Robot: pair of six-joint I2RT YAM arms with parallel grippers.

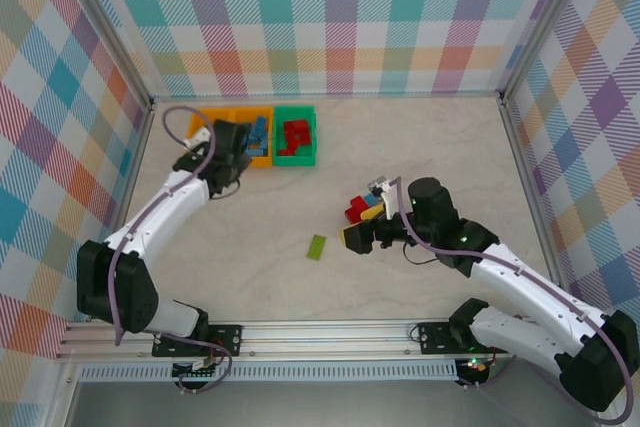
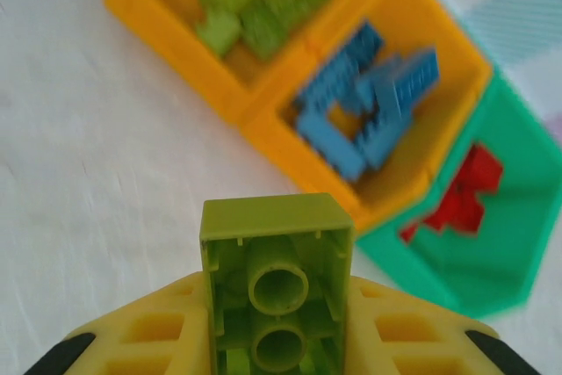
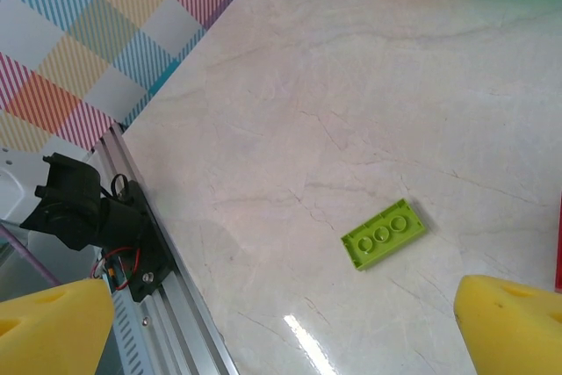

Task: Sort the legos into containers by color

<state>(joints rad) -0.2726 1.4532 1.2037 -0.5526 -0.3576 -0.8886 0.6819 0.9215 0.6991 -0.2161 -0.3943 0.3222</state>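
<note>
My left gripper (image 2: 277,327) is shut on a lime green brick (image 2: 277,243), underside up, held above the table just short of the three joined bins. The left orange bin (image 2: 158,19) holds green bricks (image 2: 259,2). Blue bricks (image 2: 369,98) lie in the middle orange bin (image 2: 285,147), and red bricks (image 2: 461,195) in the green bin (image 2: 492,274). From above, the left gripper (image 1: 225,152) covers part of the orange bins (image 1: 262,159). My right gripper (image 3: 281,327) is open above a flat lime green brick (image 3: 384,233), which lies upside down. Beside the right gripper (image 1: 362,227) sits a small pile of red and blue bricks (image 1: 362,205).
The checked walls enclose the table on three sides. An aluminium rail (image 3: 167,305) runs along the near edge, with a black mount (image 3: 83,217) on it. The flat green brick (image 1: 317,247) lies alone mid-table, between the two arms.
</note>
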